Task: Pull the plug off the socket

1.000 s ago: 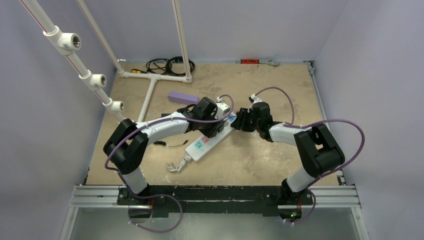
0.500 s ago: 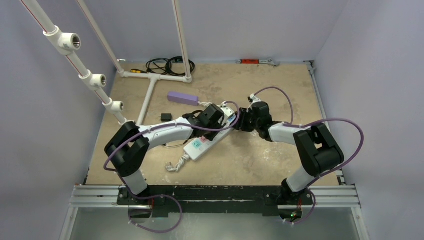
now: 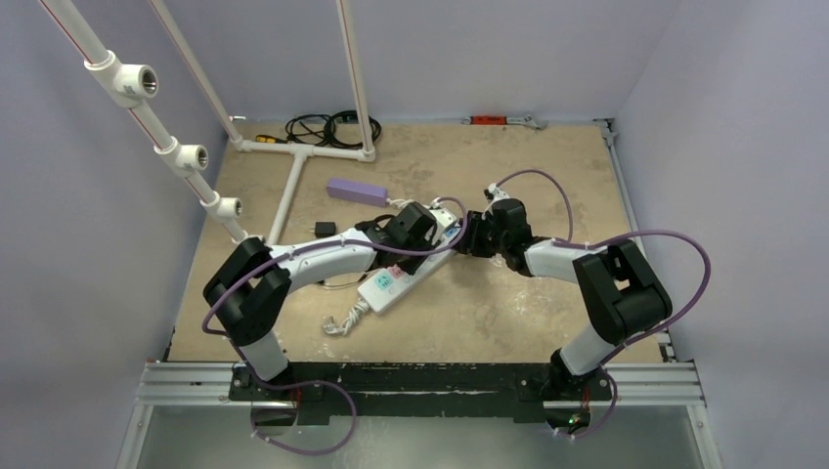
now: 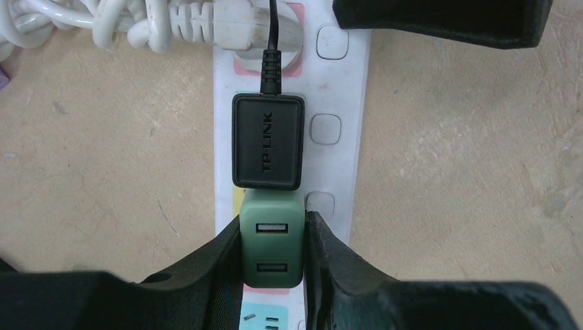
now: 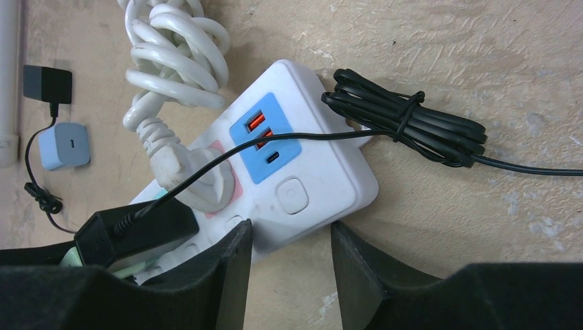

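The socket, a long white power strip [image 3: 395,283], lies slantwise mid-table, with its bundled white cord [image 5: 175,51]. In the left wrist view a green two-port USB plug [image 4: 271,240] sits in the strip [image 4: 344,96], next to a black TP-LINK adapter [image 4: 267,141] and a white plug [image 4: 230,24]. My left gripper [image 4: 273,251] is shut on the green plug, one finger on each side. My right gripper [image 5: 290,254] is open at the strip's switch end [image 5: 323,175], one finger over the strip's edge and the other over the table beside it.
A purple box [image 3: 357,191] and a small black adapter [image 3: 324,230] lie behind the left arm. White pipes [image 3: 291,186] stand at the back left, near a black cable coil [image 3: 323,127]. A tied black cable bundle [image 5: 405,124] and a small blue-grey charger [image 5: 63,146] lie by the strip.
My left gripper has turned a little but stayed on the green plug. The right arm has barely moved.
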Robot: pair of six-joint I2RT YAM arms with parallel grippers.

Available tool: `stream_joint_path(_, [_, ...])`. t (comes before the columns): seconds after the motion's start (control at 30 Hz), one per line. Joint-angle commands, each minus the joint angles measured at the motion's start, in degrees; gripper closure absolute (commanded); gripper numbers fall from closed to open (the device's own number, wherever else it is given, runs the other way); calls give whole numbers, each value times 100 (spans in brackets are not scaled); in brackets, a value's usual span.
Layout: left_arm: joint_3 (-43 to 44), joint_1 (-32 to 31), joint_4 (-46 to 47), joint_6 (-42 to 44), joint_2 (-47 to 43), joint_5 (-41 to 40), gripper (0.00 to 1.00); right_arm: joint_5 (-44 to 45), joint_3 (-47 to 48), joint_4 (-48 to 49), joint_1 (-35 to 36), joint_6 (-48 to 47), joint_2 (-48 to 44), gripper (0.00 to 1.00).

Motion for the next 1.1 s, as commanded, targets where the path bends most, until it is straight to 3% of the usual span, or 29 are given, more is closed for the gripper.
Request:
stream_joint_path(0.0, [55, 326, -400, 83, -242, 443, 100, 324, 11, -447, -37, -230, 162, 54])
stream_joint_path(0.23, [153, 696, -517, 38, -236, 1168, 100, 315, 19, -451, -41, -230, 195, 54])
stream_joint_path(0.63, [201, 978, -542, -64, -169, 1718, 100, 307, 37, -465, -36, -239, 235, 54])
stream_joint_path(0.9, [125, 964, -511, -30, -265, 1050, 100, 298, 55, -465, -37, -246, 257, 54])
stream_joint_path(1.07, [28, 571, -488, 94, -371, -4, 100, 289, 63, -465, -37, -247, 275, 54])
